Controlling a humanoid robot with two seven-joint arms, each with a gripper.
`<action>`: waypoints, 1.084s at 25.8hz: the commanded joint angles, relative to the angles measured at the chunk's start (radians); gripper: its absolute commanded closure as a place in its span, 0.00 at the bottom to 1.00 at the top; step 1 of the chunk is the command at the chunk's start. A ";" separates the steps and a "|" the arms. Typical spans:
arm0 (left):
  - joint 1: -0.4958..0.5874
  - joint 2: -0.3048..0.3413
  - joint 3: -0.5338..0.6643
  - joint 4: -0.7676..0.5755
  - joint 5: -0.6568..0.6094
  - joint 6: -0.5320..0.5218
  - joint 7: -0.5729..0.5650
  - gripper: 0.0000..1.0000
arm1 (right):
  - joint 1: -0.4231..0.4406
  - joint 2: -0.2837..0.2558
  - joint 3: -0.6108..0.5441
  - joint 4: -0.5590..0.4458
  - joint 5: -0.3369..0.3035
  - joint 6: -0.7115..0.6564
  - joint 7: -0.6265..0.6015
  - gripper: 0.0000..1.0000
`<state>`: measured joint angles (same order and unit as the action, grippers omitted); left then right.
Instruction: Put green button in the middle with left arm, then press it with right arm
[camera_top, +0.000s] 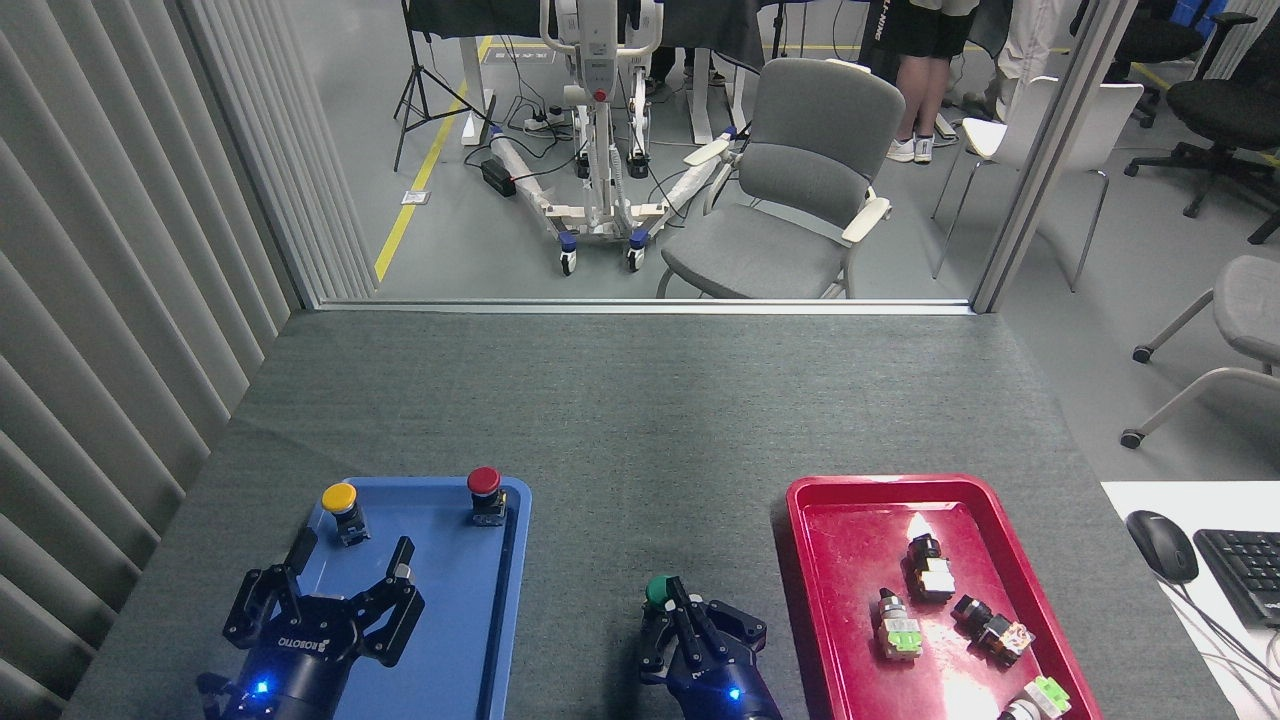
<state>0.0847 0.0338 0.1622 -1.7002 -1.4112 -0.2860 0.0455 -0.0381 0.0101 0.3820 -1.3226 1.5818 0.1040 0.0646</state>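
With the green button (658, 592) standing on the bare felt (640, 430) between the trays, right gripper (690, 625) sits on it, fingers bunched closed for pressing; left gripper (320, 610) hangs empty, fingers spread, over the blue tray (480, 640)

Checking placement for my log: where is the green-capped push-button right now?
Head view: the green-capped push-button stands on bare grey felt between the blue tray and red tray, at the right end effector.
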 joint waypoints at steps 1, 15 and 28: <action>-0.006 0.003 0.007 0.005 0.005 -0.013 -0.010 0.00 | -0.005 0.004 0.000 0.049 -0.003 0.006 -0.005 1.00; -0.085 0.032 0.007 0.005 0.005 -0.085 -0.018 0.00 | -0.003 0.022 -0.002 -0.101 -0.028 0.106 -0.210 0.06; -0.106 0.032 0.007 0.030 0.005 -0.087 -0.019 0.00 | 0.218 -0.041 -0.193 -0.285 -0.029 0.097 -0.278 0.00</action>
<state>-0.0184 0.0660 0.1687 -1.6791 -1.4066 -0.3735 0.0256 0.1363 0.0049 0.2230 -1.5831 1.5554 0.2006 -0.1992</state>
